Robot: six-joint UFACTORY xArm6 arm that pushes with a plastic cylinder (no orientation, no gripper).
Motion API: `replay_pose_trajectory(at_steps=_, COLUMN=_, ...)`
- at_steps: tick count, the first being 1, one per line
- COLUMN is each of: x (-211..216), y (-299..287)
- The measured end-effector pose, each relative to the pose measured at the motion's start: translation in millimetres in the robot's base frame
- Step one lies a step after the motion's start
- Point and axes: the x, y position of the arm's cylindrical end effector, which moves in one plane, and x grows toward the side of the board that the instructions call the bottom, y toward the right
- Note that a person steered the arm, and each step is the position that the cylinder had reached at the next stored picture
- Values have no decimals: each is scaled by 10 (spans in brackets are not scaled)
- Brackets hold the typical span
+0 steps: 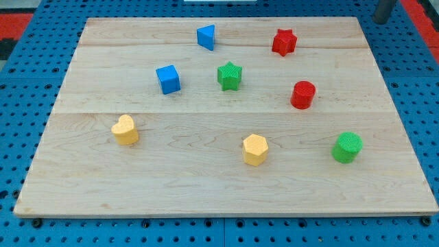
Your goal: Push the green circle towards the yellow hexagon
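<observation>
a lab bench: wooden board point(226, 185) on blue pegboard point(20, 82).

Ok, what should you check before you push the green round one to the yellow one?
1. Green circle found, at the view's right: ok.
2. Yellow hexagon found, to the view's left of it: ok.
3. Path between them free of blocks: ok.
4. My tip placed on the circle's right side: not ok; the rod sits at the view's top right corner, far from every block.
5. My tip's exact end visible: ok.
6. Red cylinder away from the path: ok.
</observation>
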Motion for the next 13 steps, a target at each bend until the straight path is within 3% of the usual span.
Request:
replay_pose_trajectory(at_steps=6, x=13, y=98)
replay_pose_trajectory(at_steps=8, x=955, y=-149)
replay_pose_trajectory(at_steps=9, x=1562, y=-459)
replay_pose_trajectory(at_steps=10, x=2460, y=-75)
replay_pose_trajectory(at_steps=11, x=2978, y=-401)
replay_pose_trajectory(at_steps=12, x=3194, y=-695)
replay_pose_trajectory(at_steps=13, x=3127, y=-1172)
